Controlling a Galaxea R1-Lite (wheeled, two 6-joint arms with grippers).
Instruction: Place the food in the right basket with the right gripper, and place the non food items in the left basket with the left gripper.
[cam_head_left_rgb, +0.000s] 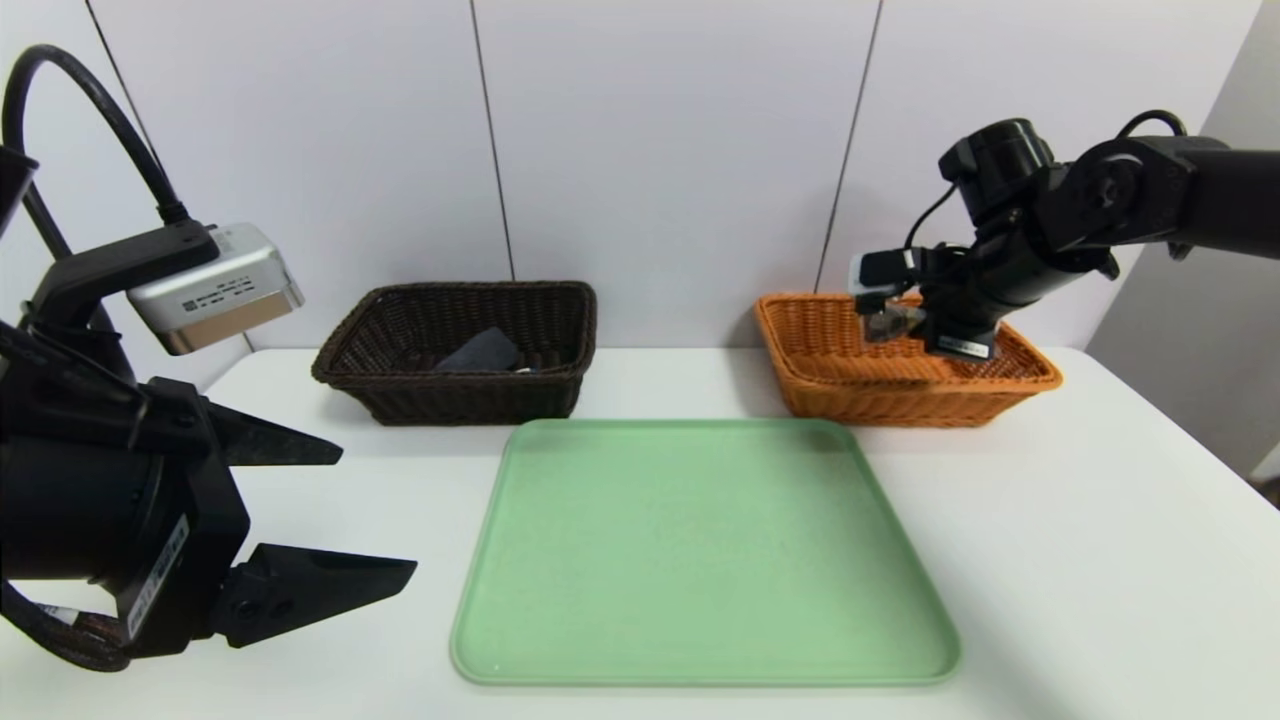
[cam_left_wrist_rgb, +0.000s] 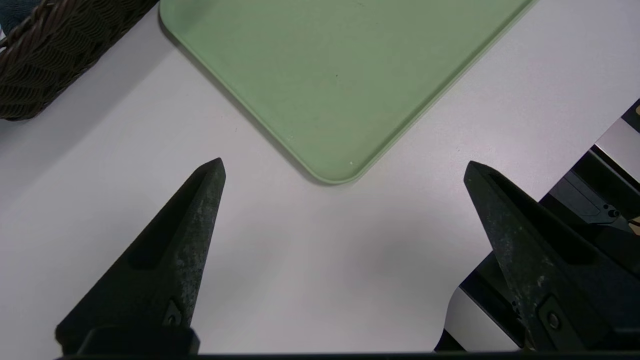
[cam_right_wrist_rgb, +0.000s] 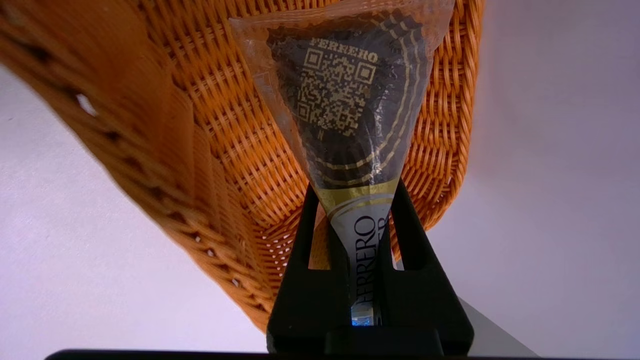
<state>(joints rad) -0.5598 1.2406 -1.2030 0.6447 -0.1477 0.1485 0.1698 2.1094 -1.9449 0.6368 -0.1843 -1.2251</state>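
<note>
Head view: looks from above, forward and down, over the whole tabletop (cam_head_left_rgb: 1100, 520), with the green tray (cam_head_left_rgb: 700, 550) in the middle, the dark basket (cam_head_left_rgb: 460, 350) and the orange basket (cam_head_left_rgb: 900, 385) behind it.
Left wrist view: sits behind the left pincer (cam_left_wrist_rgb: 345, 170), well above the tabletop (cam_left_wrist_rgb: 310, 260), facing a tray corner (cam_left_wrist_rgb: 330, 172).
Right wrist view: sits very close behind the right pincer (cam_right_wrist_rgb: 357, 200), facing into the orange basket (cam_right_wrist_rgb: 225, 150).
Shared, head and left wrist: green tray, dark basket (cam_left_wrist_rgb: 45, 55).
Shared, head and right wrist: orange basket.
</note>
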